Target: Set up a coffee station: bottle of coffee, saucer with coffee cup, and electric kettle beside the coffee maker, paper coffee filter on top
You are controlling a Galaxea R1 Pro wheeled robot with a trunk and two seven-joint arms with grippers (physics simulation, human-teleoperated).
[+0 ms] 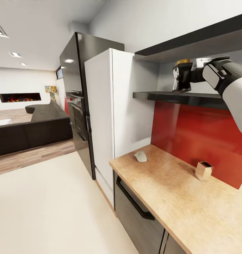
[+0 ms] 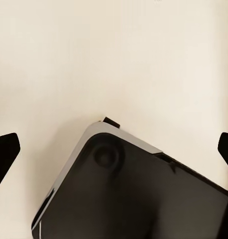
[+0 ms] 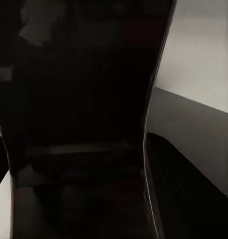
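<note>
- Jaws of the right gripper (image 1: 180, 77) sit on both sides of the bottle of coffee (image 1: 182, 74), and they look closed on it, up on the kitchen shelf (image 1: 180, 97)
- Left gripper (image 2: 114, 149) has its two dark fingertips (image 2: 5, 149) far apart, with pale floor (image 2: 114, 55) between them and nothing held
- Just below the left gripper is a shiny black part of the robot's body (image 2: 139, 194) with a round knob on it
- Bottle of coffee stands straight up near the front edge of the kitchen shelf, with its yellow cap on top
- Right arm (image 1: 230, 83) is white and black; it is lifted high and reaches flat along the shelf to the bottle
- A second dark board (image 1: 191, 40) hangs over the bottle, so the space there is low
- A red wall (image 1: 202, 137) is under the shelf, behind the kitchen countertop (image 1: 177, 197)
- The paper coffee filter (image 1: 140, 156) lies on its side near the end corner of the countertop
- A small wooden box (image 1: 204, 170) stands by the back edge, against the red wall
- A white cupboard (image 1: 110, 116) and a black fridge (image 1: 76, 102) stand past the end of the countertop
- A dark sofa (image 1: 32, 128) is far off across the room
</note>
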